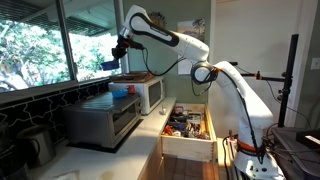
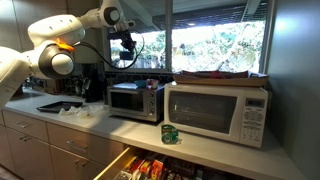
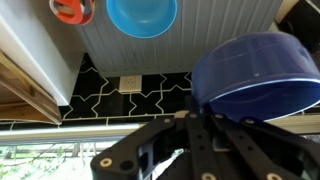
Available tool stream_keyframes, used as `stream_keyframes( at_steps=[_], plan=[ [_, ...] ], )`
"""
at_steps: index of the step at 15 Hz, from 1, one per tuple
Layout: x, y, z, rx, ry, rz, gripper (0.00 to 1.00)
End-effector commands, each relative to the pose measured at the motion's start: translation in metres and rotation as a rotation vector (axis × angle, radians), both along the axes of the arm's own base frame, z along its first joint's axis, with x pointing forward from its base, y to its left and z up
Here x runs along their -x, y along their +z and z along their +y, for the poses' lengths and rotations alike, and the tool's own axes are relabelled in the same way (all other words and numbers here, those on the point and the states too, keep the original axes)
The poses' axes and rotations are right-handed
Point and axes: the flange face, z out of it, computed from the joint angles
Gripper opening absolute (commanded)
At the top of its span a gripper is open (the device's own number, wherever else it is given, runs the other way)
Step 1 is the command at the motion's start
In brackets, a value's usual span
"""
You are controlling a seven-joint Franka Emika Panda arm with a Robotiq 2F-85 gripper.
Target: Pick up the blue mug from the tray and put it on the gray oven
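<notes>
Finding 1: the blue mug point(image 1: 108, 63) is off the tray point(image 1: 136, 77) and held in the air. It hangs above the top of the gray oven point(image 1: 100, 120), clear of it, toward the counter's back edge under the window point(image 1: 40, 45). In the wrist view the blue mug point(image 3: 255, 70) fills the right side, its rim and wall sharp against the tiled backsplash.

Finding 2: my gripper point(image 1: 116, 52) is clamped on the mug. In the wrist view my dark fingers point(image 3: 195, 125) close in at the mug's lower wall. In an exterior view the gripper point(image 2: 127, 47) is a dark shape against the window glass, and I can pick the mug out there.

Finding 3: the tray point(image 2: 225, 76) lies flat on top of the white microwave point(image 2: 220, 112). The gray oven point(image 2: 135, 100) stands just beside that microwave, both set back along the counter's rear edge.

Finding 4: a blue item point(image 1: 120, 90) with a red bit rests on the gray oven's top, below and beside the mug, apart from it.

Finding 5: a green tape dispenser point(image 2: 170, 133) stands near the counter's point(image 2: 110, 128) front edge, before the gap between the two appliances. A drawer point(image 1: 188, 128) below that edge is pulled open and full. A dark metal jug point(image 1: 35, 145) stands on the counter beyond the gray oven's far side
</notes>
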Motion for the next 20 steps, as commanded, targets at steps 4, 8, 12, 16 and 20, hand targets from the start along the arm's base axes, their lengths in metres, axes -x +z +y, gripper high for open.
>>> stream_keyframes(
  at_steps=[4, 8, 12, 16, 20],
  plan=[
    [-0.008, -0.008, 0.001, -0.041, -0.096, -0.004, 0.05],
    [-0.007, -0.007, -0.001, -0.048, -0.113, -0.01, 0.01],
    [-0.016, -0.036, 0.035, -0.026, -0.105, 0.063, 0.01],
    [-0.016, -0.062, 0.081, 0.026, -0.171, 0.121, 0.01],
    [-0.02, -0.081, 0.119, 0.132, -0.275, 0.072, 0.01]
  ],
)
